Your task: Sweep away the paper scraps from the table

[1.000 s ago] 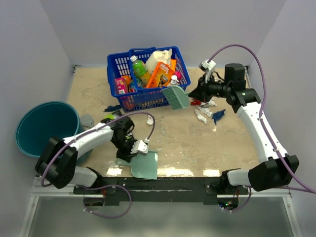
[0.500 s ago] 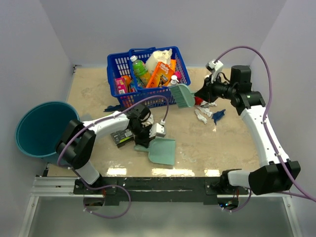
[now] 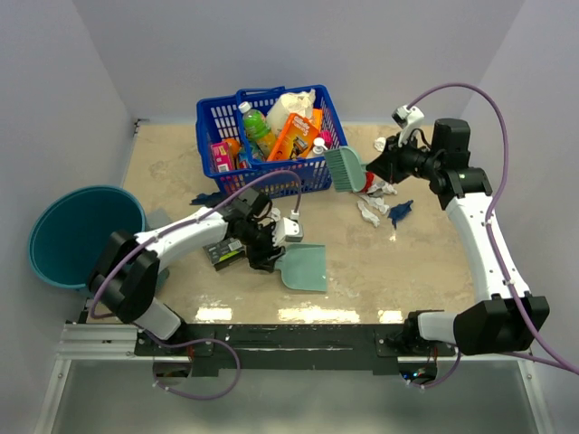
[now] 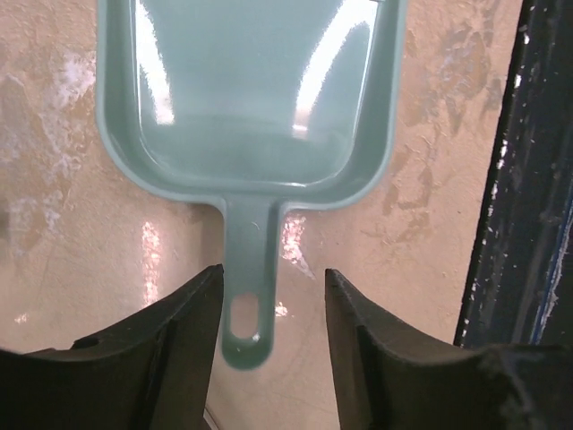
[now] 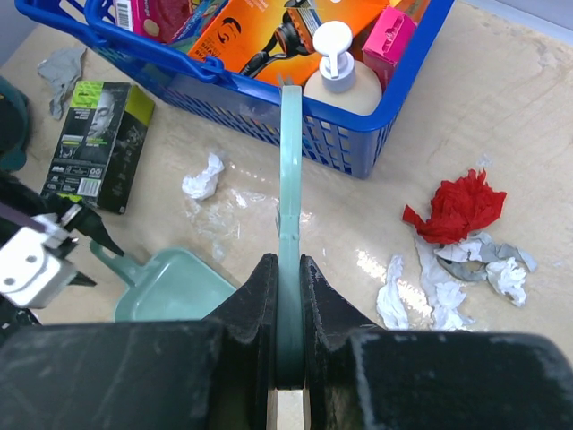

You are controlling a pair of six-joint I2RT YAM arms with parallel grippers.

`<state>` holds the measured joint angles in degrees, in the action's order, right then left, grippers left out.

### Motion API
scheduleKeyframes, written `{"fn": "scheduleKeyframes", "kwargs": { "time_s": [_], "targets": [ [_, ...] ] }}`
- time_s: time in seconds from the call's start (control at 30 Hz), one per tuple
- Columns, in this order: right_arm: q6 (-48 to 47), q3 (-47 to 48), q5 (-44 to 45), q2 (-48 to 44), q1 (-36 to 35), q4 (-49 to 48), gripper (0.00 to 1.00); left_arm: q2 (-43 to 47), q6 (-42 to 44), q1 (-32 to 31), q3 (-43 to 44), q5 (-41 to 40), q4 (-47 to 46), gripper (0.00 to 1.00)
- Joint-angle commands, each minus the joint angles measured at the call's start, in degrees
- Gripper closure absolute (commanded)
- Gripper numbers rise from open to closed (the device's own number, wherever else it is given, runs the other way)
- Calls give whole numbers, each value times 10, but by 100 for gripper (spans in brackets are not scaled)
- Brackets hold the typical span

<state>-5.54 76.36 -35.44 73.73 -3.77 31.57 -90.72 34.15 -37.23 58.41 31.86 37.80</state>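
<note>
The beige table (image 3: 425, 262) holds a blue basket (image 5: 354, 143), a green dustpan (image 3: 306, 268), a black-and-green packet (image 3: 223, 252) and small paper scraps (image 3: 371, 213), red, white, blue and grey, lying near the basket.

A robotics lab cell: plain pale walls (image 3: 271, 45) box in the table (image 3: 407, 262), with a cabled left arm (image 3: 176, 237) and right arm (image 3: 479, 244) bolted to its front rail (image 3: 298, 342).

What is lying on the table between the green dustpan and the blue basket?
A small white paper wad lies on the table between the dustpan and the basket. The right wrist view shows it.
</note>
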Motion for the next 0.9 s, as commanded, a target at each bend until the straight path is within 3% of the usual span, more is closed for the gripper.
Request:
{"fn": "scheduleKeyframes", "kwargs": {
  "time_s": [0.0,0.2,0.37,0.87],
  "targets": [
    [7,-6,-1,-12,3,-27,100,83,29,16,-44,22,-23,43],
    [1,-24,-30,-22,6,-33,100,192,108,28,-151,37,-118,29],
    [0,-18,-45,-19,6,-26,100,149,186,45,-133,64,-106,29],
    [-5,-17,-43,-29,7,-16,100,85,278,78,-148,110,-109,35]
  ]
}}
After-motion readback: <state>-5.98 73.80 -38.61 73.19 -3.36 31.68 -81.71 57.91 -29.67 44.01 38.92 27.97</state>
